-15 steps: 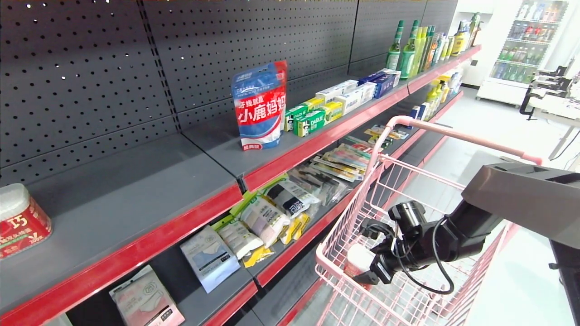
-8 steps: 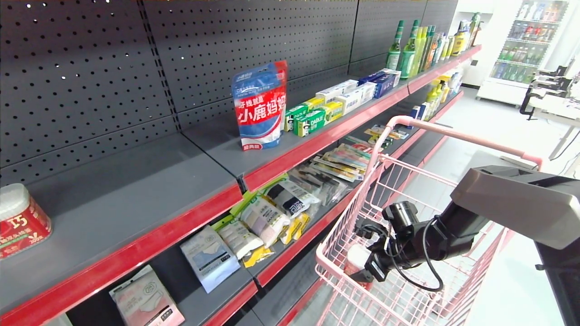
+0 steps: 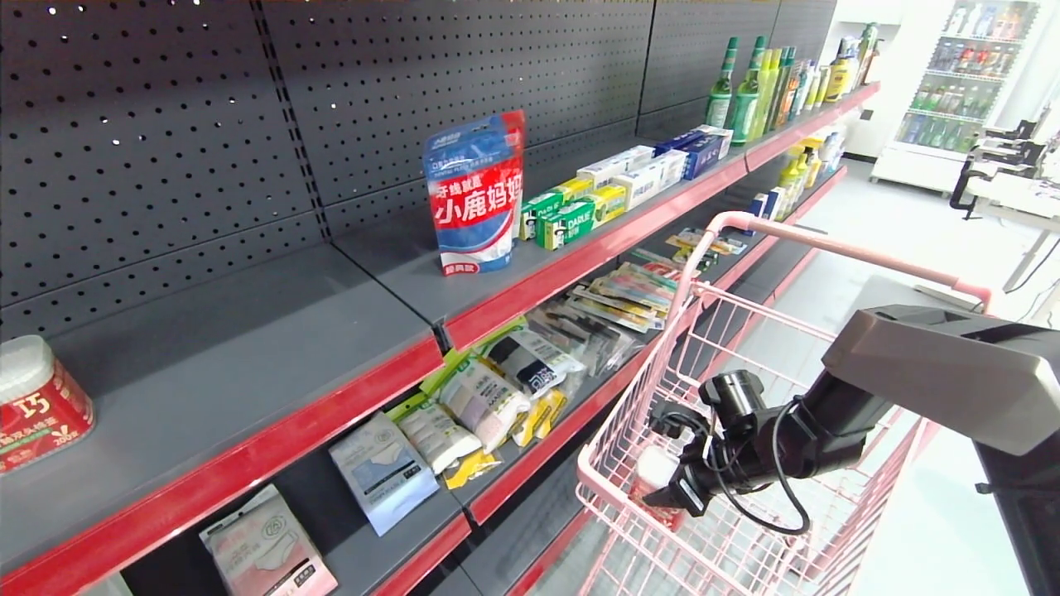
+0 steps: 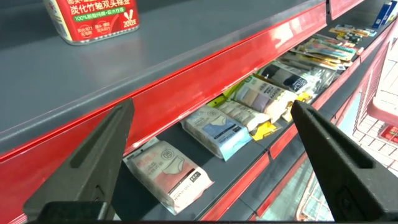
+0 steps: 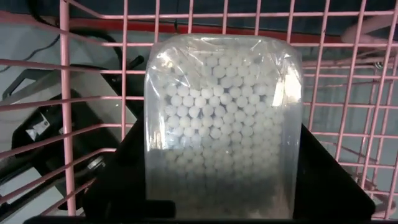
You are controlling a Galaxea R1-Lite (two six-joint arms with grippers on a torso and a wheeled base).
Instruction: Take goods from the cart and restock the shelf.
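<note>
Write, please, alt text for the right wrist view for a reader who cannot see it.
A clear pack of white cotton swabs, seen end-on, sits clamped in the right gripper, with a dark finger on each side. Behind it runs the pink wire grid of the cart.

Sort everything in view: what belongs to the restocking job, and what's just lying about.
Job: cotton swab pack held in the right gripper; pink cart; top shelf.
Lying about: blue-and-red pouch; toothpaste boxes; green bottles; packets on the lower shelf.
</note>
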